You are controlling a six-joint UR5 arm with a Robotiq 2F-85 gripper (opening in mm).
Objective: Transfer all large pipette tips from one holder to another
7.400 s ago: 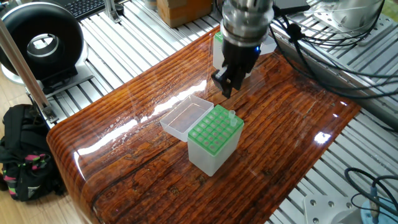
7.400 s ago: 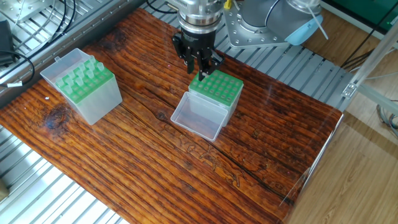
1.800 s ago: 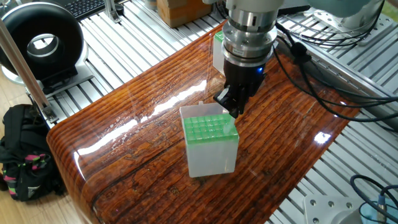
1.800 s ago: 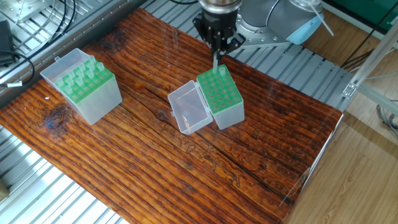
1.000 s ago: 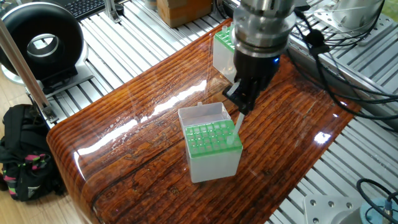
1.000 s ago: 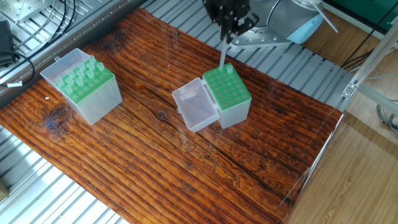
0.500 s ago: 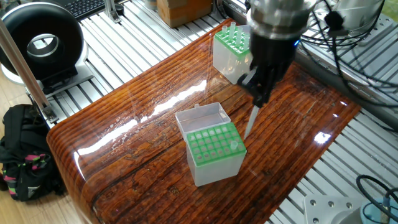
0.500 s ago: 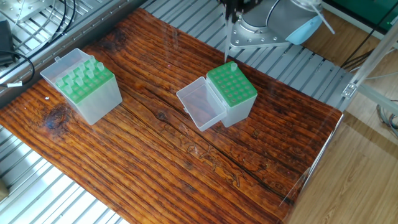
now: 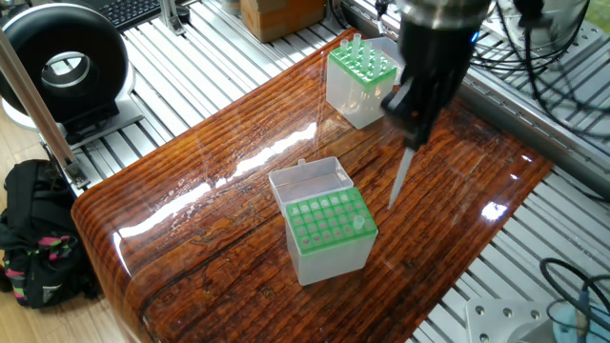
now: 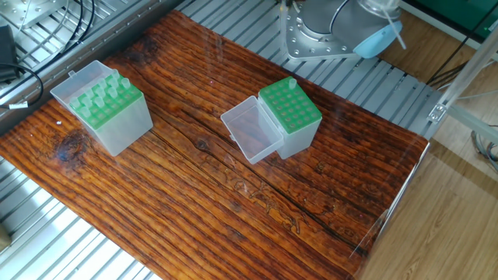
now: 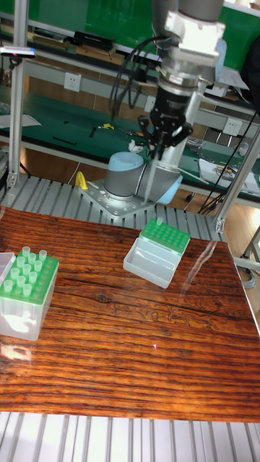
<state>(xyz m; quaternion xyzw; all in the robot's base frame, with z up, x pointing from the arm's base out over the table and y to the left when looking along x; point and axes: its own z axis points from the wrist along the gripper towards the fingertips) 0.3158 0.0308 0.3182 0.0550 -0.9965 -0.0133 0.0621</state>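
Mid-transfer: fingers (image 9: 412, 133) clamped on long translucent whitish pipette tip (image 9: 399, 180), lifted clear of green-topped clear plastic holder (image 9: 329, 232). Next: carry to far green-topped holder (image 10: 105, 105), align over empty hole, lower.

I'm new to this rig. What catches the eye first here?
The claw high over the table, gripping one long tip that hangs above the wood. Below sits an open green rack with one tip left; a fuller rack stands at the far end.
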